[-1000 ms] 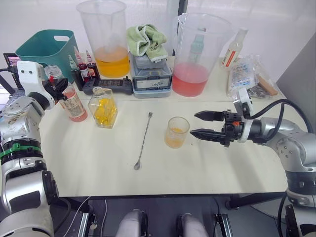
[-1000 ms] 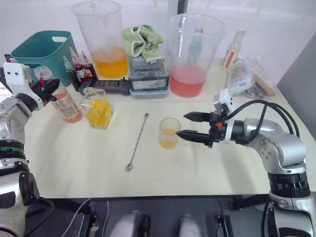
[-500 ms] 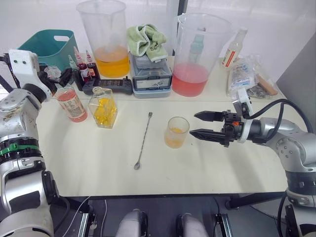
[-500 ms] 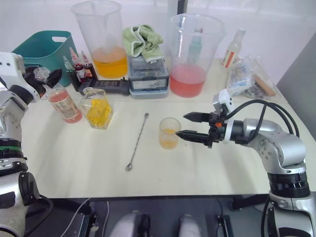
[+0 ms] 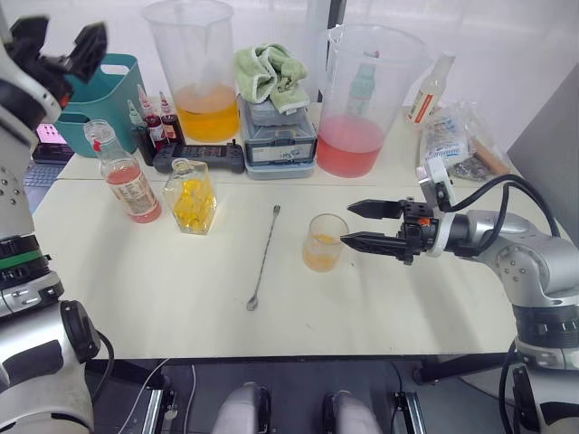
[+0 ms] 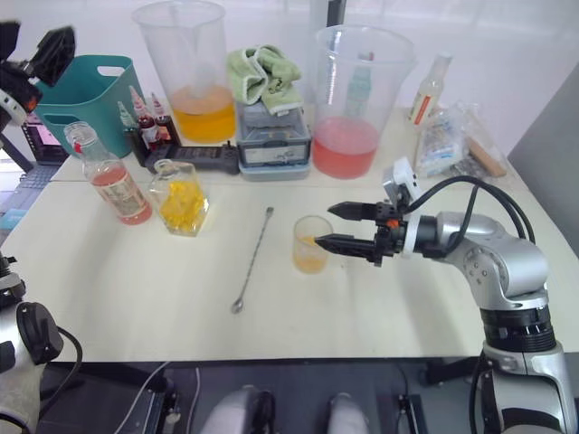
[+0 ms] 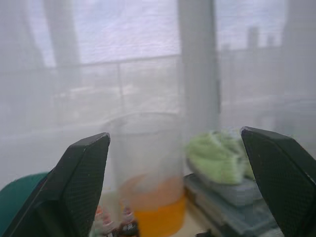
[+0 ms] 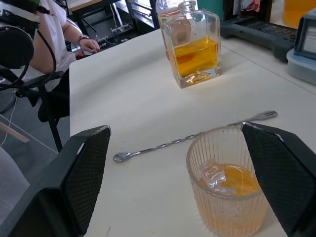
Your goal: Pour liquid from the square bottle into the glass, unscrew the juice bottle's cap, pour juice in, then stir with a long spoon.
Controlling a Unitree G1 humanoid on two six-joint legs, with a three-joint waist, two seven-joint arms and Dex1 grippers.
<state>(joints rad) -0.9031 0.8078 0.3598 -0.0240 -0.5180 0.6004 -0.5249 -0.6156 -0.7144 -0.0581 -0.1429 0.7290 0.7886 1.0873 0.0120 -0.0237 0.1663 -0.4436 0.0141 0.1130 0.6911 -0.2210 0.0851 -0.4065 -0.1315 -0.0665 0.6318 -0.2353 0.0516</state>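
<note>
The juice bottle [image 5: 124, 183] stands at the table's left with pink drink low inside. Its neck ends in a pale top, and I cannot tell whether that is the cap. My left gripper [image 5: 61, 43] hangs open high above and left of it, holding nothing. Beside the juice bottle stands the square bottle [image 5: 192, 199] with yellow liquid. The long spoon [image 5: 263, 258] lies flat between it and the glass [image 5: 324, 242], which holds orange liquid and ice [image 8: 217, 173]. My right gripper [image 5: 347, 222] is open, tips just right of the glass rim.
Two big pitchers stand at the back, one orange [image 5: 194, 81] and one pink [image 5: 362, 108]. Between them a green cloth [image 5: 269, 70] lies on a grey box [image 5: 280, 140]. A teal basket [image 5: 95, 86], dropper bottles [image 5: 152, 122], a black controller [image 5: 199, 156], a slim bottle [image 5: 427, 89] and plastic bags [image 5: 457, 136] line the back. A person [image 8: 59, 39] sits beyond the table.
My left gripper opened, let go of the juice bottle's top and rose up and away to the left. My right gripper edged slightly closer to the glass.
</note>
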